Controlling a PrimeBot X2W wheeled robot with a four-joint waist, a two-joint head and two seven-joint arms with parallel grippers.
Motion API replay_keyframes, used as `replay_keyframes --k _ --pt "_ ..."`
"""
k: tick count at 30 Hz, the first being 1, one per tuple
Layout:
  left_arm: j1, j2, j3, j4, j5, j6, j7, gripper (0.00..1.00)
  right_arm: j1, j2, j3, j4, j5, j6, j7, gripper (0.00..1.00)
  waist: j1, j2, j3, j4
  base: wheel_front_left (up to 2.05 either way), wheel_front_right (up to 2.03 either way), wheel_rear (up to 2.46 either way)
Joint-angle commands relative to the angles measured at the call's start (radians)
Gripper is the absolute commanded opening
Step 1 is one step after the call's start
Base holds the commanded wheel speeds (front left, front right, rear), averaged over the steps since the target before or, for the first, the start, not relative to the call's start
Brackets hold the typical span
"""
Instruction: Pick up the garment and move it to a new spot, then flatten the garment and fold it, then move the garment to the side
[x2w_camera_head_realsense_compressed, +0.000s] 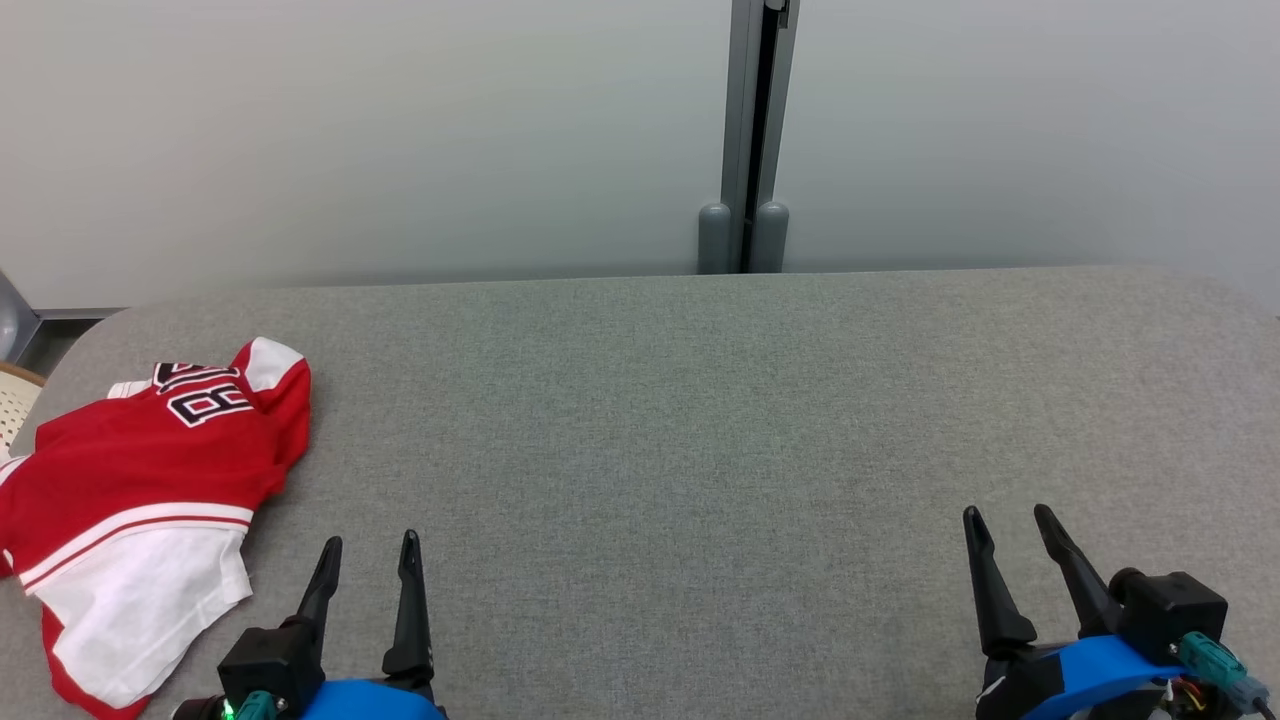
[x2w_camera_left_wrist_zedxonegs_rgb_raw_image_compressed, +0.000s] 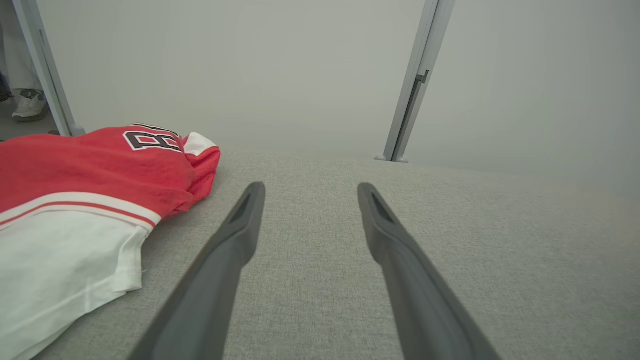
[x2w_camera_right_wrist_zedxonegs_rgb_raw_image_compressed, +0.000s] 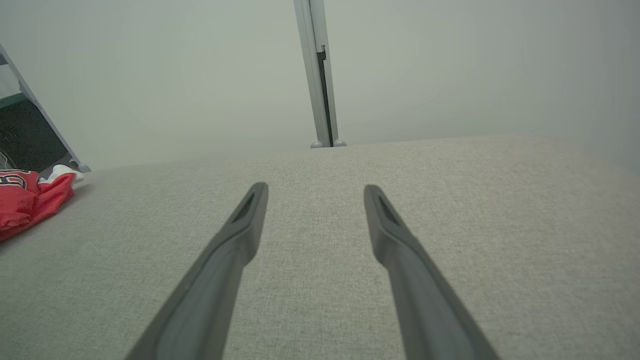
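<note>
The garment lies rumpled on the bench, with the spread left tool just beside it and the spread right tool well apart, so seemingly all 3 steps remain.

The surface is covered in grey woven cloth, matt, with a fine and slightly rough weave. The garment is soft red and white cloth, matt and creased, its black figures lying flat on the fabric. The fingers look like smooth, dark, matt plastic. The wrist housing is blue plastic with a slight sheen. The wall panels are pale, smooth and matt, and the post between them looks like grey painted metal.
</note>
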Motion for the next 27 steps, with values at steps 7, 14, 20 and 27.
replay_keyframes --k 7,14,20,27 --pt "0.017 0.002 -0.007 -0.009 0.029 0.019 -0.010 1.00 0.013 -0.007 -0.001 -0.002 -0.066 0.002 -0.015 1.00 0.0000 0.0000 0.000 0.001 0.00 0.00 0.00" --pt "0.021 0.008 -0.015 -0.007 0.043 0.022 -0.014 1.00 0.016 -0.007 -0.003 0.001 -0.094 0.002 -0.028 1.00 0.0000 0.0000 0.000 0.004 0.00 0.00 0.00" --pt "0.021 0.010 -0.017 -0.002 0.029 0.017 -0.013 1.00 0.019 -0.007 -0.006 0.000 -0.093 0.002 -0.031 1.00 0.0000 0.0000 -0.004 0.008 0.00 0.00 0.00" --pt "0.023 0.010 -0.020 -0.007 0.025 0.024 -0.015 1.00 0.024 -0.007 -0.007 0.002 -0.088 0.002 -0.034 1.00 0.0000 0.0000 -0.008 0.019 0.00 0.00 0.00"
